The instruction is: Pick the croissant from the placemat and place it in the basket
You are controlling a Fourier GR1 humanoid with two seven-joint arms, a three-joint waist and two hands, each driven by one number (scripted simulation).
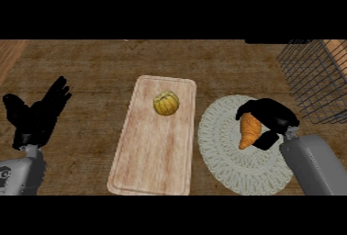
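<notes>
At right of frame, the right hand [274, 117] curls around the croissant [249, 131] above the pale round placemat [230, 160]; the wire basket [315, 85], upper right, waits unfilled. The grasp looks made; lift and carry remain. The left hand [37, 114] rests open at far left, fingers up.

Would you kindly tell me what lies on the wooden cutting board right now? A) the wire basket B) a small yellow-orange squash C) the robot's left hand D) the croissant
B: a small yellow-orange squash sits on the upper part of the wooden cutting board, while the croissant is over the round placemat with the right hand curled round it.
</notes>
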